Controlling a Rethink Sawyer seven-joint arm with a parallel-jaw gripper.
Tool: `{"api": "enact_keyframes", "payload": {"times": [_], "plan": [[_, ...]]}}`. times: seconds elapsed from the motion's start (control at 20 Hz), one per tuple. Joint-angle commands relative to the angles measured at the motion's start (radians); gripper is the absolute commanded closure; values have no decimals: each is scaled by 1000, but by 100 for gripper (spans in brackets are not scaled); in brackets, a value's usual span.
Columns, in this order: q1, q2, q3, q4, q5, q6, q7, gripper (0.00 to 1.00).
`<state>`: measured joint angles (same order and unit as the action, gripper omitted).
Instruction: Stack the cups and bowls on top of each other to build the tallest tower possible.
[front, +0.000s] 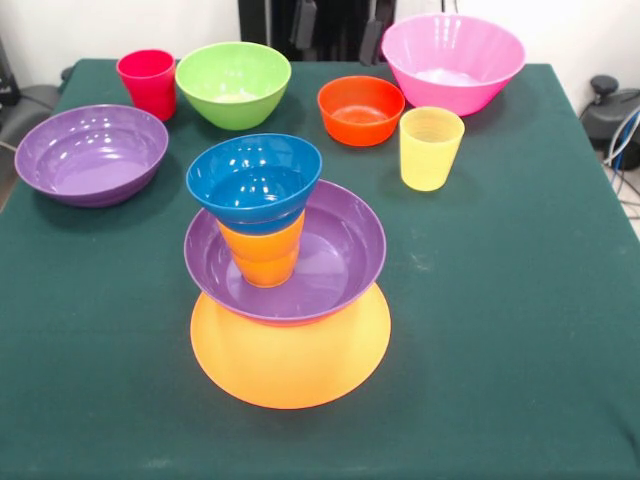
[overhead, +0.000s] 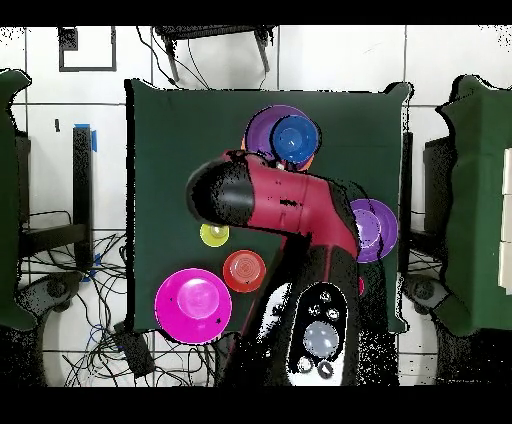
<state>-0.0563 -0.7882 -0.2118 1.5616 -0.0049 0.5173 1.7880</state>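
The tower (front: 285, 270) is sitting nearest on the counter (front: 520, 330): yellow-orange plate (front: 290, 365), purple bowl (front: 340, 255), orange cup (front: 265, 258), blue bowl (front: 254, 180) on top. At eleven o'clock the green bowl (front: 233, 83) is waiting, probably next; it is needing a centred, level landing. The jaws are open.

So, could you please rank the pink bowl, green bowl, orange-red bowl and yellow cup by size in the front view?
1. pink bowl, widest and deepest.
2. green bowl.
3. orange-red bowl.
4. yellow cup, narrowest, though it stands slightly nearer the camera and looks taller than the orange-red bowl.
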Motion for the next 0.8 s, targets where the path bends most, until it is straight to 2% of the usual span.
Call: {"api": "enact_keyframes", "payload": {"times": [0.05,0.25,0.55,0.8], "plan": [[-6,-24,112,297,-15,-125,121,0],[-35,-22,136,353,-14,-120,80,0],[-114,15,194,412,-35,-197,49,0],[-115,73,153,392,-74,-246,78,0]]}}
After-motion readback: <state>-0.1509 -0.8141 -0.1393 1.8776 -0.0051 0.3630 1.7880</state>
